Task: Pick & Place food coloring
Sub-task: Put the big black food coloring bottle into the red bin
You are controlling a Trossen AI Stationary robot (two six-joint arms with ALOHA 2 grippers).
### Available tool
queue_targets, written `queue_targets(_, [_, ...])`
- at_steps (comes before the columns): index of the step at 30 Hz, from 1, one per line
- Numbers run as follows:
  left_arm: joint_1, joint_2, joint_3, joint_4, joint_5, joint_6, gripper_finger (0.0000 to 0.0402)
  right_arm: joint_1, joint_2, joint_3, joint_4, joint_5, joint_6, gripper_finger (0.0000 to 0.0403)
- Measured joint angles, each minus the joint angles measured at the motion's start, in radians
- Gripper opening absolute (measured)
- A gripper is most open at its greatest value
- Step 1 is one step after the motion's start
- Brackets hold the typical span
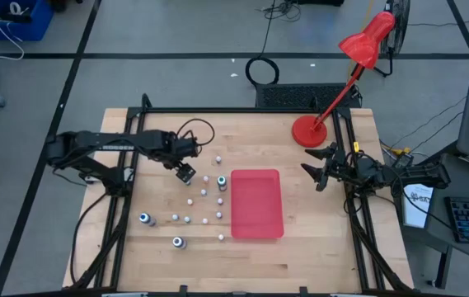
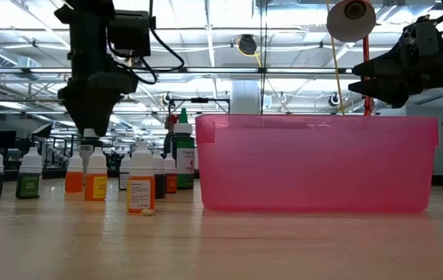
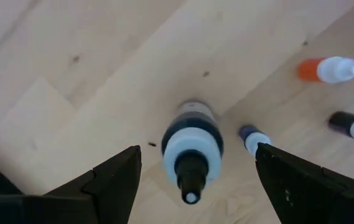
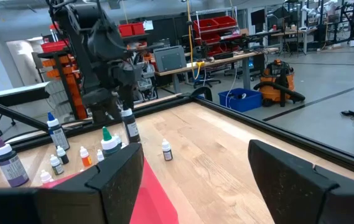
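Note:
Several small food coloring bottles (image 1: pixel 204 198) stand scattered on the wooden table left of the red tray (image 1: pixel 256 204), with two bigger blue-topped ones (image 1: pixel 145 219) nearer the front. My left gripper (image 1: pixel 186 173) points straight down over the far-left part of the group, open. In the left wrist view a dark bottle with a white collar and dark tip (image 3: pixel 192 152) stands upright on the wood between the open fingers, apart from both. My right gripper (image 1: pixel 315 169) waits open and level at the table's right side, holding nothing.
A red desk lamp stands on its round base (image 1: pixel 308 130) at the far right. The tray's pink wall (image 2: pixel 314 163) rises right of the bottles. An orange bottle (image 3: pixel 326 70) and two dark ones (image 3: pixel 254 138) stand close by. Black frame rails (image 1: pixel 127 206) run along both sides.

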Motion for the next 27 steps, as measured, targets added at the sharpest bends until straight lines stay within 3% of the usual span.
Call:
queue_targets(13, [-0.002,0.011,-0.085,0.116,-0.012,-0.04,0.031,0.0,0.0,0.0,0.0,0.0,0.0,0.0279])
queue_targets(27, [-0.002,0.011,-0.1,0.123,-0.065,-0.038,0.0308,0.0,0.0,0.0,0.0,0.0,0.0,0.0279])
